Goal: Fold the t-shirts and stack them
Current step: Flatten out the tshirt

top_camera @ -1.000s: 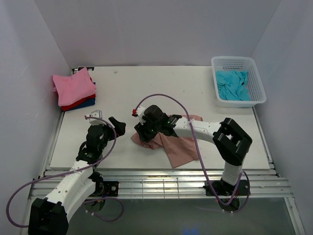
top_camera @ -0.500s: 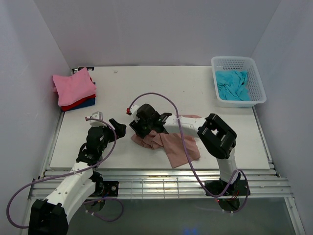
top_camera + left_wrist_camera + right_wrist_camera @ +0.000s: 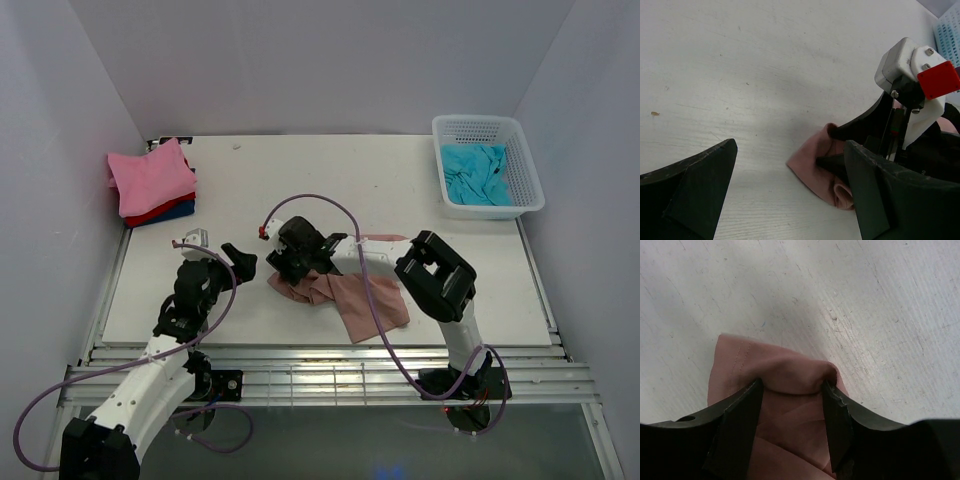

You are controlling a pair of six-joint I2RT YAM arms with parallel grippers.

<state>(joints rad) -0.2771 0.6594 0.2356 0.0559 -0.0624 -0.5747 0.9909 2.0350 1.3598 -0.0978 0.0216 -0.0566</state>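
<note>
**Rose shirt [image 3: 355,300] crumpled near the middle of the table [image 3: 400,180], its left end between the right gripper's still open fingers.**

The right wrist view showed what the top view could not. The two fingers [image 3: 737,422] were on both sides of a raised fold of the cloth and were closing on it. From above, the gripper's own body covered this spot, and the right arm hid part of the shirt, so its sleeves could not be made out. The left wrist view showed the left gripper [image 3: 790,145] with jaws wide apart and holding nothing, over bare table just beside the shirt's left corner. Only the top view showed the stack [image 3: 150,178] of pink, red and dark blue shirts at the far left, and the turquoise shirt [image 3: 477,173] in the basket [image 3: 482,124] at the far right.
</note>
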